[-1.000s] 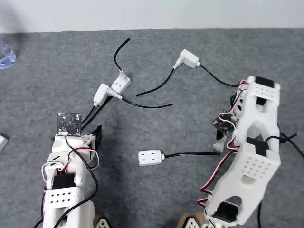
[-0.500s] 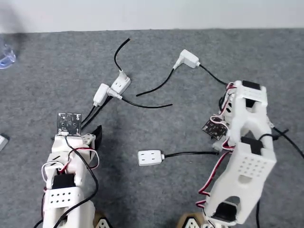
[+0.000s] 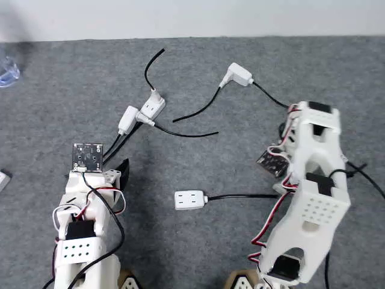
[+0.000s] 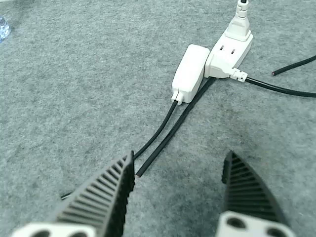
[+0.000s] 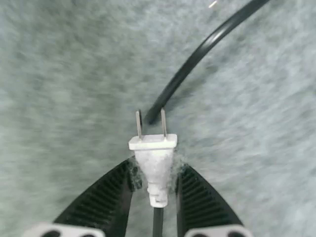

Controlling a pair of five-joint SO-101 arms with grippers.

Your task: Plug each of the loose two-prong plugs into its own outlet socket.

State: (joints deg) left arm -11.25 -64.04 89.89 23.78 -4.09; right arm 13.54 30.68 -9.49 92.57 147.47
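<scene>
Table cover [image 4: 74, 74]: grey felt-like cloth, matt, rough and fuzzy.
Plug [image 5: 153, 155], between the right jaws: white plastic, smooth, faint sheen.
Prongs [image 5: 138, 125]: bare metal, dull shine.
Cords [image 4: 163, 140]: black sheath, smooth, slightly glossy.
Fingers [image 4: 106, 192]: black plastic, matt, ribbed inner faces.
Socket [image 4: 228, 54], ahead of the left jaws: white plastic, smooth.
Arms [image 3: 319, 211]: white plastic, matt.

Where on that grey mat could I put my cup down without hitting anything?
Two bare patches: the grey mat left of the paired white blocks, and the far corner right of the lone white block. Black cords crowd the middle; the arms crowd the near edge.
</scene>
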